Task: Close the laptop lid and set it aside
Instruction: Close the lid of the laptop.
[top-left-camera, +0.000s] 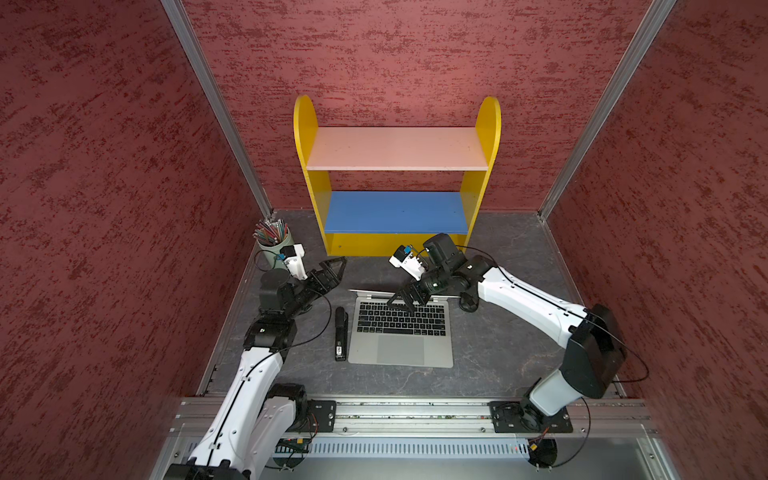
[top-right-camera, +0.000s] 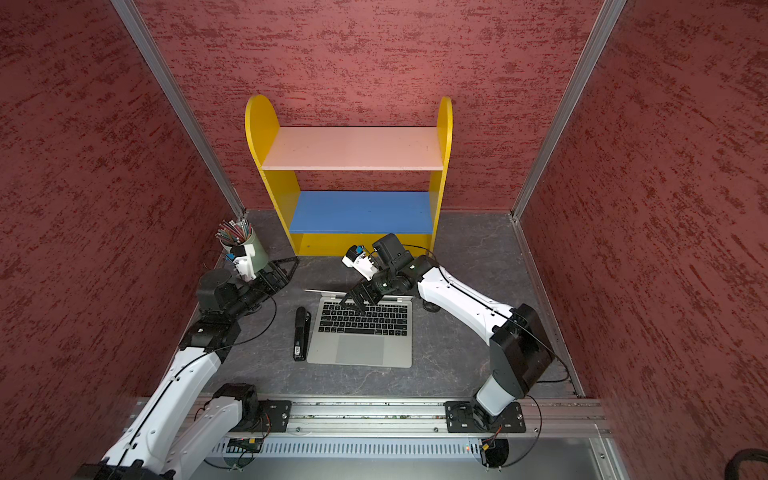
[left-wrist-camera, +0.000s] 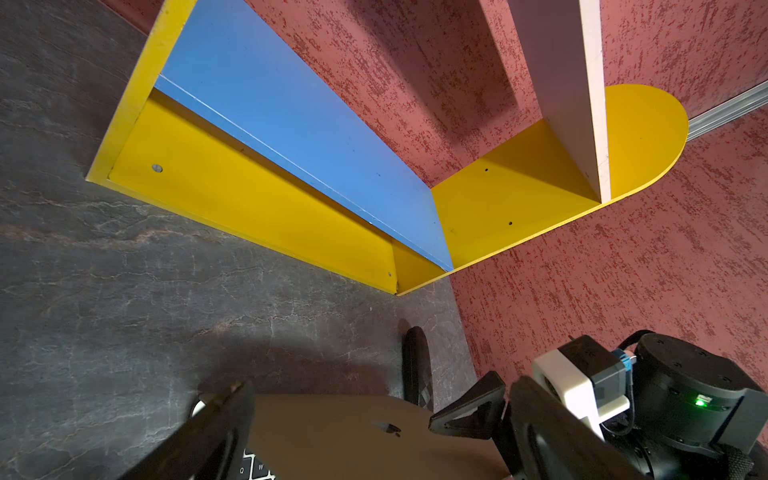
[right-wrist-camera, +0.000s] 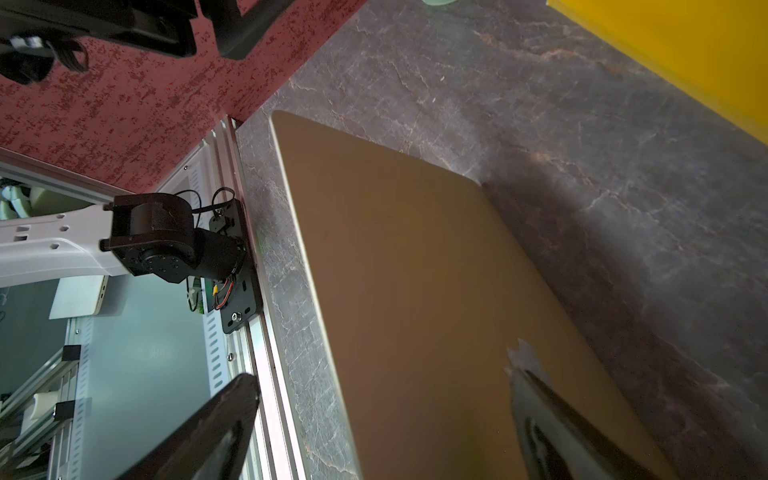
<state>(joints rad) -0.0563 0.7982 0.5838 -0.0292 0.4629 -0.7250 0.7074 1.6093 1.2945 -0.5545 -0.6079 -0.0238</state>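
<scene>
The laptop (top-left-camera: 401, 349) is seen at the centre of both top views on the dark table (top-left-camera: 503, 336), with its keyboard exposed and the laptop lid (top-left-camera: 368, 293) raised, edge-on to the camera. The right gripper (top-left-camera: 401, 303) is set at the middle of the lid's upper edge with its jaws spread wide. In the right wrist view the lid's silver back fills the centre. One finger (right-wrist-camera: 199, 436) is shown off the edge at lower left and another (right-wrist-camera: 557, 436) over the back at lower right, so the edge is straddled; contact cannot be told. The left gripper (top-left-camera: 341, 268), jaws likewise wide and empty, is placed just upper left of the lid's left corner. A black stapler (top-left-camera: 340, 334) is laid just left of the base.
</scene>
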